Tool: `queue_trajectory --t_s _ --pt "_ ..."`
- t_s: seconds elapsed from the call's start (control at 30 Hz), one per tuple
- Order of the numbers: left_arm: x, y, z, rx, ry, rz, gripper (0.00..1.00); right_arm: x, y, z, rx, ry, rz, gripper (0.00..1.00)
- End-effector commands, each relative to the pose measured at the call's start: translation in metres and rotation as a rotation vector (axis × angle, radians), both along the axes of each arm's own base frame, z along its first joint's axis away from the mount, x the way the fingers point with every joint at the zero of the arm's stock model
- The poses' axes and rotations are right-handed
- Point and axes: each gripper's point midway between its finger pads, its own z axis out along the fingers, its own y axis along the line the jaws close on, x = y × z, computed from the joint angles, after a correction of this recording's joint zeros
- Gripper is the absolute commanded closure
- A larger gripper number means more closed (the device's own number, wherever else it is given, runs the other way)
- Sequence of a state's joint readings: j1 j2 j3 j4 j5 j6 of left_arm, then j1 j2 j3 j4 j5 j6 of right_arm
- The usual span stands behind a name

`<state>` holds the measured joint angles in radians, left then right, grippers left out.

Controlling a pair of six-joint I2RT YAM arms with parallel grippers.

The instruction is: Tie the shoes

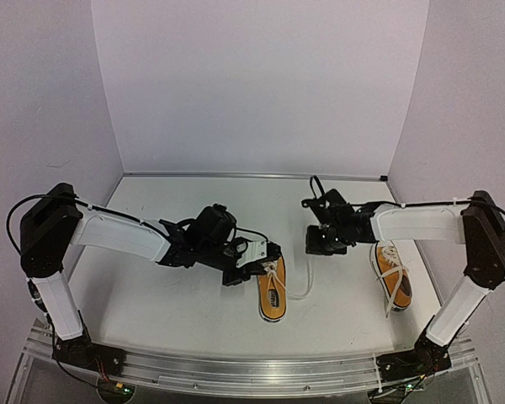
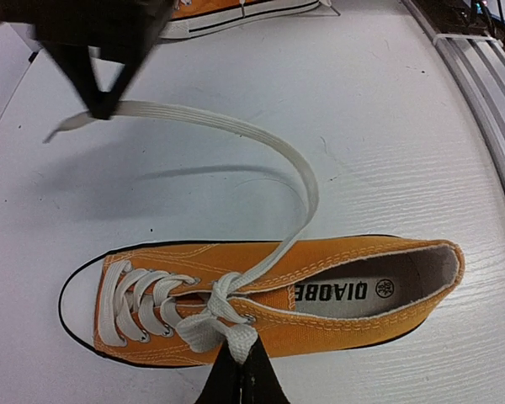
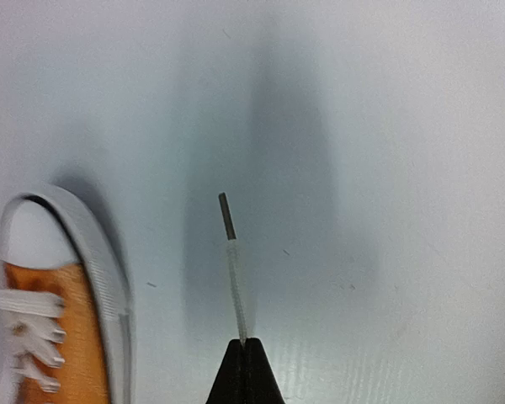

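Two orange shoes lie on the white table, one in the middle (image 1: 272, 292) and one at the right (image 1: 393, 273). My left gripper (image 2: 240, 364) is shut on a folded white lace (image 2: 223, 332) right at the first knot of the middle shoe (image 2: 337, 295). That shoe's other lace (image 2: 236, 130) arcs up off the shoe to my right gripper (image 2: 101, 108). In the right wrist view the right gripper (image 3: 244, 345) is shut on this lace's end (image 3: 237, 295), its aglet (image 3: 226, 215) sticking out above the table. A shoe's white toe (image 3: 63, 252) shows at the left.
The right shoe (image 2: 236, 13) lies beyond the held lace, its own laces loose (image 1: 385, 290). An aluminium rail (image 1: 236, 366) runs along the near table edge. Grey walls enclose the table at the back and both sides.
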<state>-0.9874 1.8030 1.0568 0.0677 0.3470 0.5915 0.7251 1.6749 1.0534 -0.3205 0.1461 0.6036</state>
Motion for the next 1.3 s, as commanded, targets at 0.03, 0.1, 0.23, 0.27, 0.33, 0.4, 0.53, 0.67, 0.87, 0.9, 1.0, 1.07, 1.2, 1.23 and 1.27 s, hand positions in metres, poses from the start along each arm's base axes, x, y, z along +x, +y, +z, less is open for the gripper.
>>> queue_trajectory --t_s 0.03,0.1,0.23,0.27,0.33,0.4,0.53,0.67,0.87,0.9,1.0,1.07,1.2,1.23,1.27 --pt "-0.001 -0.008 0.035 -0.121 -0.120 -0.043 1.00 0.045 0.058 0.108 0.136 -0.216 0.181 1.00" --pt "0.001 -0.007 0.036 -0.133 -0.172 -0.034 1.00 0.053 0.077 0.118 0.168 -0.224 0.236 1.00" --pt "0.002 -0.007 0.037 -0.127 -0.327 -0.019 1.00 0.067 0.116 0.141 0.250 -0.244 0.342 1.00" --pt "0.000 -0.009 0.039 -0.126 -0.368 -0.021 1.00 0.070 0.123 0.145 0.265 -0.245 0.364 1.00" --pt "-0.003 -0.013 0.043 -0.127 -0.430 -0.020 1.00 0.071 0.135 0.147 0.291 -0.241 0.407 1.00" --pt "-0.010 -0.020 0.044 -0.115 -0.487 -0.041 1.00 0.070 0.148 0.145 0.321 -0.221 0.454 1.00" --pt "-0.027 -0.034 0.036 -0.041 -0.605 -0.091 1.00 0.062 0.172 0.146 0.403 -0.178 0.561 1.00" --pt "-0.037 -0.041 0.029 0.002 -0.676 -0.110 1.00 0.048 0.193 0.146 0.465 -0.145 0.684 1.00" --pt "-0.043 -0.047 0.026 0.023 -0.752 -0.127 1.00 0.022 0.228 0.150 0.561 -0.094 0.866 1.00" --pt "-0.043 -0.047 0.023 0.034 -0.756 -0.128 1.00 0.018 0.233 0.151 0.571 -0.088 0.891 1.00" --pt "-0.045 -0.048 0.015 0.059 -0.771 -0.140 1.00 0.001 0.251 0.153 0.588 -0.074 0.971 1.00" --pt "-0.047 -0.048 0.012 0.067 -0.776 -0.147 1.00 -0.014 0.261 0.152 0.588 -0.060 1.027 1.00" --pt "-0.051 -0.048 0.008 0.081 -0.783 -0.160 1.00 -0.042 0.277 0.147 0.599 -0.021 1.134 1.00" --pt "-0.052 -0.048 0.006 0.087 -0.787 -0.166 1.00 -0.047 0.281 0.146 0.599 -0.015 1.154 1.00" --pt "-0.053 -0.048 0.004 0.095 -0.791 -0.171 1.00 -0.050 0.283 0.145 0.598 -0.007 1.170 1.00"
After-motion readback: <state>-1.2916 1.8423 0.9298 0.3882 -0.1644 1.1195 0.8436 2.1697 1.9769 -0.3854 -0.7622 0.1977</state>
